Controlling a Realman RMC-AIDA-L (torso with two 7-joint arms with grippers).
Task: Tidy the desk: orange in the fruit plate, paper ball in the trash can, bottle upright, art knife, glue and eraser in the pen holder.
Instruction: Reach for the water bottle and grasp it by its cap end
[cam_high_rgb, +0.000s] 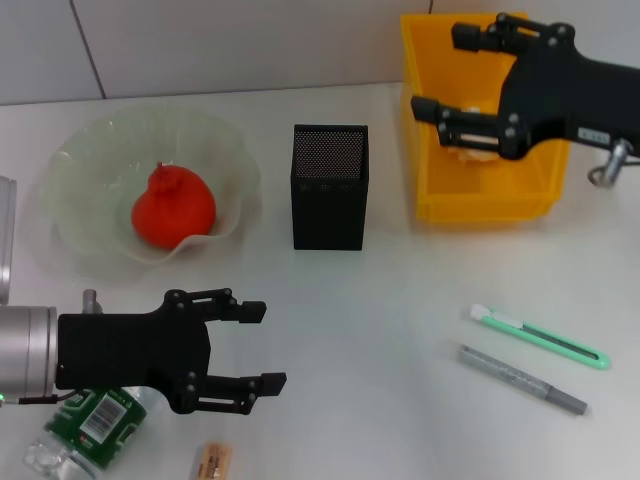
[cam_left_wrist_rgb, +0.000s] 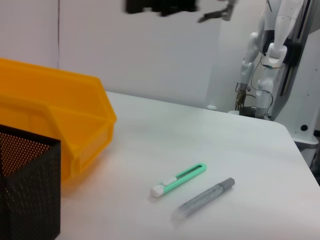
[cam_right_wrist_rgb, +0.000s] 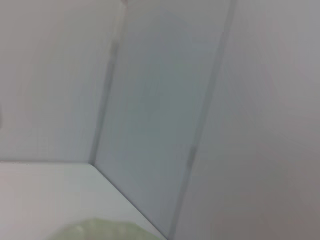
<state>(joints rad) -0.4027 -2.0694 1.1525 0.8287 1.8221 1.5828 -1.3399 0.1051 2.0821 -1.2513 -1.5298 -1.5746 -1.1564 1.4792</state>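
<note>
The orange (cam_high_rgb: 172, 211) is seated in the fruit plate (cam_high_rgb: 90, 150) at the far left of the table (cam_high_rgb: 400, 330). The pen holder (cam_high_rgb: 329, 186) is stood upright between the plate and the trash can (cam_high_rgb: 428, 130), apart from both. The right gripper (cam_high_rgb: 447, 72) is held over the trash can with fingers spread wide and nothing gripped; a whitish crumpled shape, likely the paper ball (cam_high_rgb: 478, 147), is seen in the bin just below the lower finger, mostly hidden. The left gripper (cam_high_rgb: 262, 345) is positioned low at the near left, fingers wide apart and empty, to the right of the bottle (cam_high_rgb: 92, 428), which is lying on its side at the table's near edge. The eraser (cam_high_rgb: 212, 461) is lying just beside the bottle. The green art knife (cam_high_rgb: 537, 337) and the grey glue stick (cam_high_rgb: 522, 379) are laid side by side at the near right, close but not touching.
</note>
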